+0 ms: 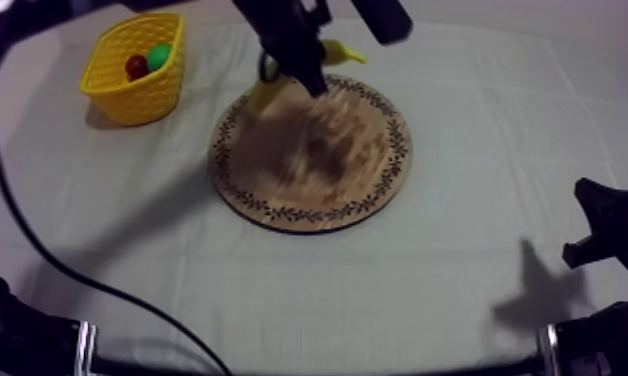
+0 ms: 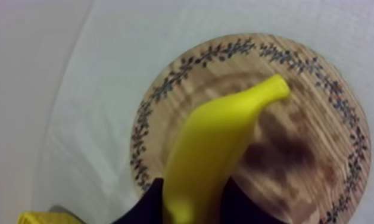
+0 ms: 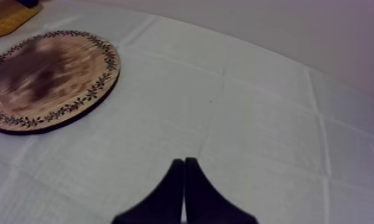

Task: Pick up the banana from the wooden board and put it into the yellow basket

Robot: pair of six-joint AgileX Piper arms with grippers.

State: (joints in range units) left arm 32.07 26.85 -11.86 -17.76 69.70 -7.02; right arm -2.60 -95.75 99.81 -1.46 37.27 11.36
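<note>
While the left claw (image 2: 195, 205) pinches the banana (image 2: 219, 149) over the wooden board (image 2: 308, 149), the pick-up reads as done and 2 steps remain, the carry to the yellow basket (image 1: 138, 90) on the bench (image 1: 458, 300) and the release; the right claw (image 3: 184, 179) rests pressed together.

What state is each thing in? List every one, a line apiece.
wooden board: lying flat, nothing resting on it
yellow basket: upright, holding a small red fruit and a green fruit
banana: gripped, held over the wooden board, not yet in the yellow basket
left gripper: shut on the banana
right gripper: shut on nothing
</note>
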